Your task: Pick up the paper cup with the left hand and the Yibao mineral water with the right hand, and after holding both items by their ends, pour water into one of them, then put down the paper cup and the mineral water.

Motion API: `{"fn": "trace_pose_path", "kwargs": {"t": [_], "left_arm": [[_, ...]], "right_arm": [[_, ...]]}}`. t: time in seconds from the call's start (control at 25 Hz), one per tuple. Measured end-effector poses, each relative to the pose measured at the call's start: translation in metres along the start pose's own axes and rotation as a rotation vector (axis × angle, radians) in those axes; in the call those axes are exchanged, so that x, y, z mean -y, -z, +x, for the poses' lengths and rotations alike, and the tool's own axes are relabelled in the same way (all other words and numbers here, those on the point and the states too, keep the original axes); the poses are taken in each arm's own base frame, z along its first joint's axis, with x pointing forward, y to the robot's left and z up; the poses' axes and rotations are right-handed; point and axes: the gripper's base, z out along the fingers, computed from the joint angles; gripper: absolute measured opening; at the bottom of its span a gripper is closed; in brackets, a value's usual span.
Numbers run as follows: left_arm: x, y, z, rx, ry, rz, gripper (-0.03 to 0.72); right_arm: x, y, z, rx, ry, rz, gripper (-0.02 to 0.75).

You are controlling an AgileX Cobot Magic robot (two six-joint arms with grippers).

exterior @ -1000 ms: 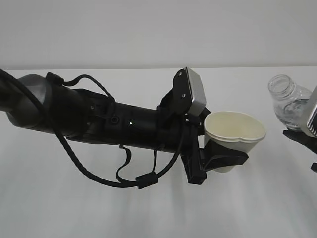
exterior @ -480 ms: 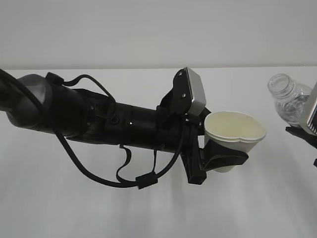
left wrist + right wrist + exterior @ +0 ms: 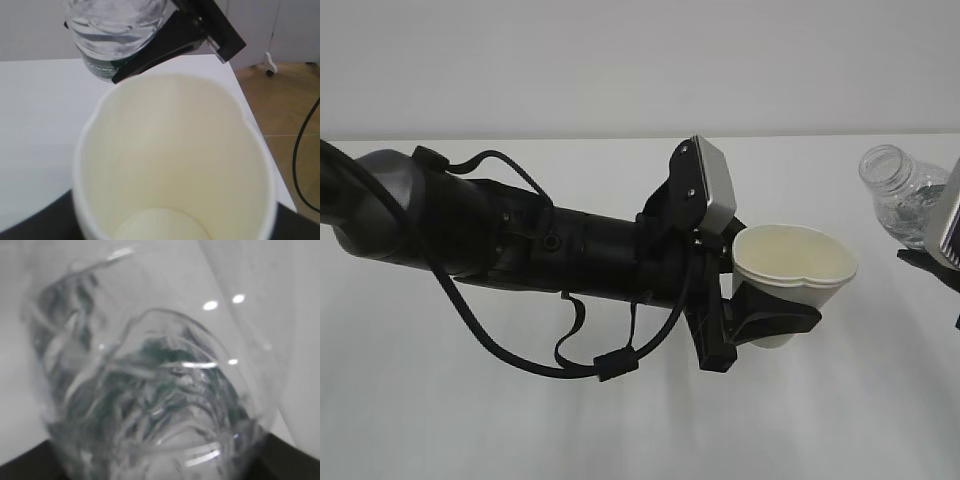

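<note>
Paper cup (image 3: 794, 272) sits clamped in the left tool (image 3: 760, 318), held upright above the white counter (image 3: 620, 420) with its rim squeezed out of round, pinched into a lobed outline where the black fingers (image 3: 775, 322) press its lower wall. The left arm (image 3: 520, 245) reaches in from the left, black and draped with cables, a grey-white box (image 3: 708, 185) standing at its wrist just behind the cup. In the left wrist view the cup's pale yellowish inside (image 3: 172, 165) looks dry and its round bottom shows at the lower edge. The Yibao mineral water (image 3: 905, 205) is at the far right of the exterior view, well apart from the cup and tilted with its open neck towards it, gripped by the right tool (image 3: 932, 262), of which only a black finger and a ribbed grey-white part show. The left wrist view shows the bottle's clear body beside a black finger above the cup's far rim. Up close in the right wrist view the clear ribbed bottle wall (image 3: 150, 390) fills the frame.
</note>
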Motion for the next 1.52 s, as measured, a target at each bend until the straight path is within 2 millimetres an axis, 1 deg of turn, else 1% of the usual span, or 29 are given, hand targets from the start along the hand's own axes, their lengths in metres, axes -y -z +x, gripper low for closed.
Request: {"fn": "trace_pose_path", "kwargs": {"t": [1.0,1.16,1.28,1.52], "left_arm": [[0.000,0.000,-0.001,0.001,-0.002,0.000,0.426],[-0.004,-0.005,0.002,0.003,-0.005,-0.001,0.426],[-0.003,-0.007,0.006,-0.004,0.001,0.005,0.426],[-0.001,-0.013,0.001,0.006,-0.013,0.016,0.426]], "right_arm": [[-0.002,0.000,0.001,-0.006,0.097,-0.017,0.462],[-0.001,0.000,0.001,-0.010,0.103,-0.017,0.462],[-0.001,0.000,0.002,-0.018,0.121,-0.017,0.462],[-0.001,0.000,0.002,-0.028,0.142,-0.015,0.462]]}}
